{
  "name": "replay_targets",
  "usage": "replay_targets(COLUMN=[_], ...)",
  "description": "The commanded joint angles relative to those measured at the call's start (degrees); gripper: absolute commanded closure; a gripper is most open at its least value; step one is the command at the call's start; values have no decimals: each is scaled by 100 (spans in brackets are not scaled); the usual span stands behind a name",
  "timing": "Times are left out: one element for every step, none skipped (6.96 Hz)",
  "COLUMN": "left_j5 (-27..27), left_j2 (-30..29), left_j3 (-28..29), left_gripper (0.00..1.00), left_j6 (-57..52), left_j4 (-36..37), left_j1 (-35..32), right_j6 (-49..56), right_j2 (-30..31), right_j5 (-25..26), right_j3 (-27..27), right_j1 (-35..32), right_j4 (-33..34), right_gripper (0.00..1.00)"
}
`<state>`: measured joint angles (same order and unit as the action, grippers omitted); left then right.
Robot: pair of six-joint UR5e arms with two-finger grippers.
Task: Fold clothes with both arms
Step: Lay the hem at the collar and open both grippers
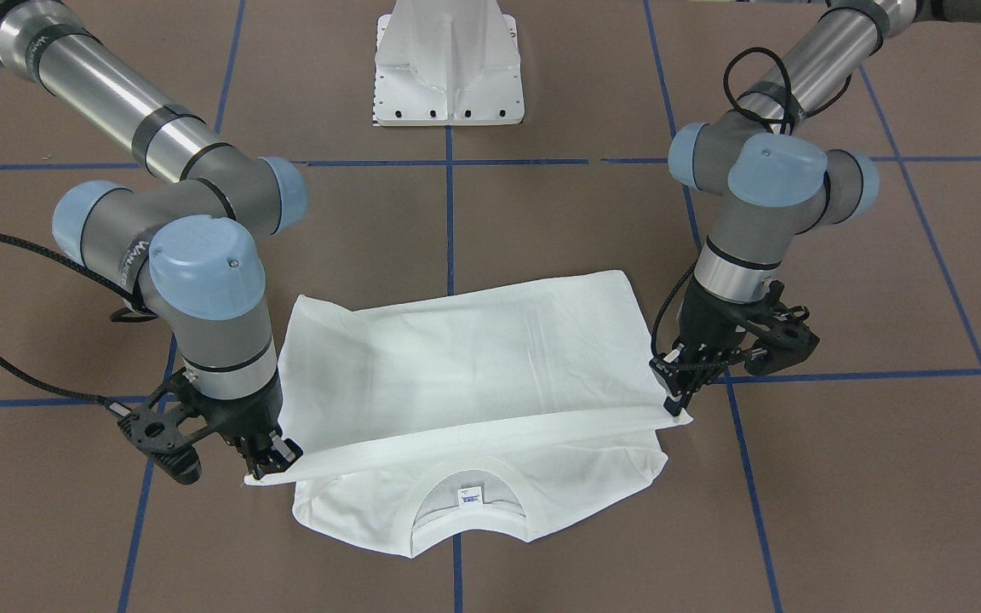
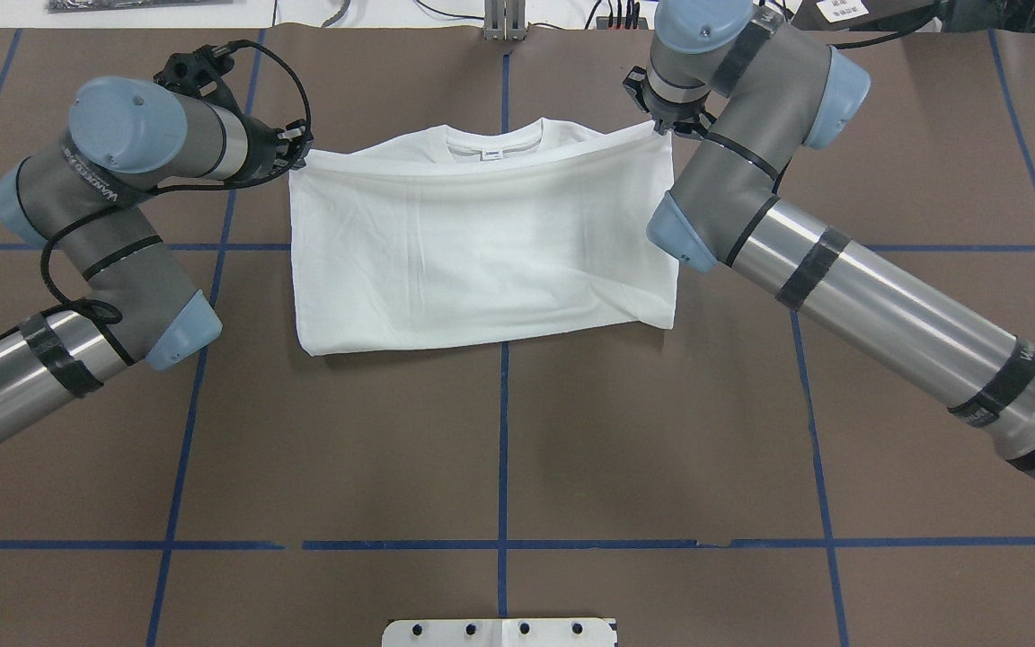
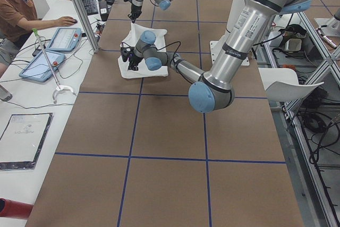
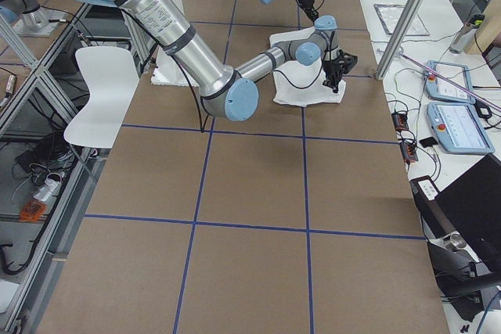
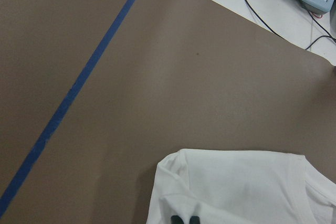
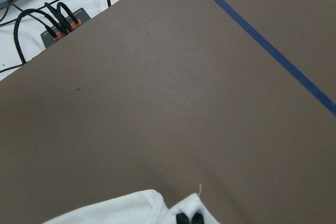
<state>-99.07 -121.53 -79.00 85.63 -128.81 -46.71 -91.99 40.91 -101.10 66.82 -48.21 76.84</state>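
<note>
Left end effector (image 1: 678, 398) and right end effector (image 1: 274, 461) apparently grip one T-shirt (image 1: 473, 358).

Overhead: bare brown table (image 2: 499, 431) runs open from T-shirt (image 2: 482, 243) toward 6 o'clock, up to white pedestal base (image 2: 499, 632); left arm (image 2: 113, 270) blocks its 9 o'clock; right arm (image 2: 841, 279) blocks 3–4 o'clock.

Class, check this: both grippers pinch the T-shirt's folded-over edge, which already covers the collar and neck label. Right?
No: the exterior front-facing view shows the collar and neck label uncovered beyond that edge. The left gripper and right gripper do pinch the T-shirt.
</note>
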Motion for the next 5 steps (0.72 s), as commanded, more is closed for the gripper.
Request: replay_targets(left_j5=[20, 28, 28, 28, 28], left_j2=[-186, -248, -248, -240, -213], left_j3=[585, 779, 807, 816, 816], left_gripper=[100, 100, 100, 100, 100], left_j6=[-2, -2, -2, -2, -2], left_j4=[-433, -600, -627, -628, -628], left_j1=[4, 4, 4, 4, -5], right_j6=[5, 14, 14, 5, 5], right_j2=[-198, -206, -207, -224, -242], right_j5=[3, 20, 29, 38, 38], right_j3=[-467, -599, -635, -644, -653], right_j1=[23, 66, 101, 110, 119], right_j4=[-151, -239, -344, -354, -354], right_gripper=[100, 100, 100, 100, 100])
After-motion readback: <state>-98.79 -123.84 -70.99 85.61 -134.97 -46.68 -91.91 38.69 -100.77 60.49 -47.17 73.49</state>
